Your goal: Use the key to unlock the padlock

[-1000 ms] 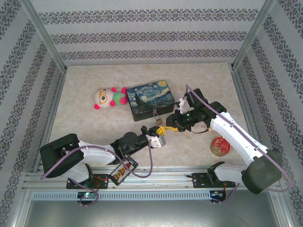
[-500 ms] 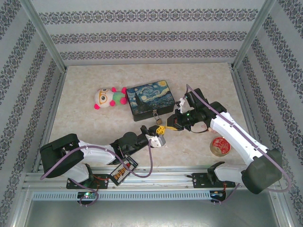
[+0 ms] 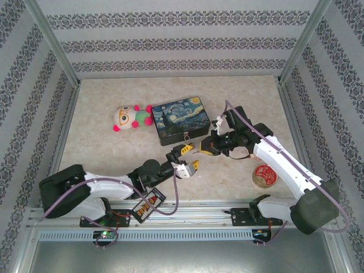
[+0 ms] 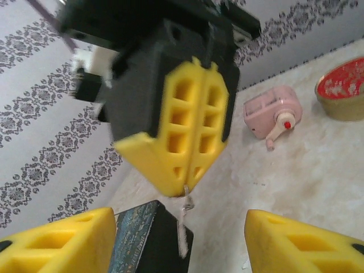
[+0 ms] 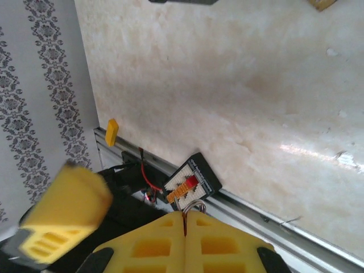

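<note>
My right gripper (image 3: 199, 149) is shut on the key (image 4: 183, 227). This thin silvery strip on a small ring dangles from the tips of its yellow fingers (image 4: 187, 128). From the right wrist, a bit of the ring (image 5: 195, 205) pokes out between the closed pads. My left gripper (image 3: 186, 158) stands open just below and in front, its fingers (image 4: 57, 244) spread to either side of the hanging key without touching it. The padlock (image 3: 186, 137) is a tiny metal speck on the front of the painted tin box (image 3: 181, 119), too small to make out further.
A plush doll (image 3: 129, 116) lies left of the box. A round red tin (image 3: 264, 174) sits at the right under the right arm. A pink sharpener-like object (image 4: 273, 111) lies behind the right gripper. A small black abacus (image 3: 149, 206) rests on the front rail.
My left gripper has gone from shut to open and is still in about the same place. My right gripper has stayed in place, pinched shut.
</note>
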`<action>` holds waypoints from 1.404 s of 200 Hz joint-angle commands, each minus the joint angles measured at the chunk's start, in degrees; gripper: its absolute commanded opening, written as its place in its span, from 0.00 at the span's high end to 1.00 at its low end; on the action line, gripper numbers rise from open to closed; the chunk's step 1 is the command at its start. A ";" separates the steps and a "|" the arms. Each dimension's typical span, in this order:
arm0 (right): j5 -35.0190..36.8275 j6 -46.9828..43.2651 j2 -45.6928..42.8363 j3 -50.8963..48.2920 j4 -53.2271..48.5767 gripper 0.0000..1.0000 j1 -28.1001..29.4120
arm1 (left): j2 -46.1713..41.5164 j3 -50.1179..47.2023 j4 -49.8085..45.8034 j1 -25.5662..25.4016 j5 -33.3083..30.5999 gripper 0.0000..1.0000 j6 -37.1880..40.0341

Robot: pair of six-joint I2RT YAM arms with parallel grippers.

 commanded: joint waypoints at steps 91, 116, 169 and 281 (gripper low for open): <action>3.27 1.18 -11.43 -24.36 60.80 1.00 -1.53 | -28.60 9.42 -38.34 9.15 -3.91 0.36 -55.86; 4.23 2.72 -10.41 -26.20 70.44 1.00 -1.53 | -27.24 10.34 -37.62 12.82 2.37 0.40 -62.18; -0.50 6.76 -8.23 -25.57 81.49 1.00 -0.83 | -19.80 12.85 -28.43 18.40 18.48 0.48 -70.78; -1.81 7.51 -10.20 -24.58 81.66 1.00 1.90 | -9.59 15.09 -11.90 19.80 31.02 0.61 -75.84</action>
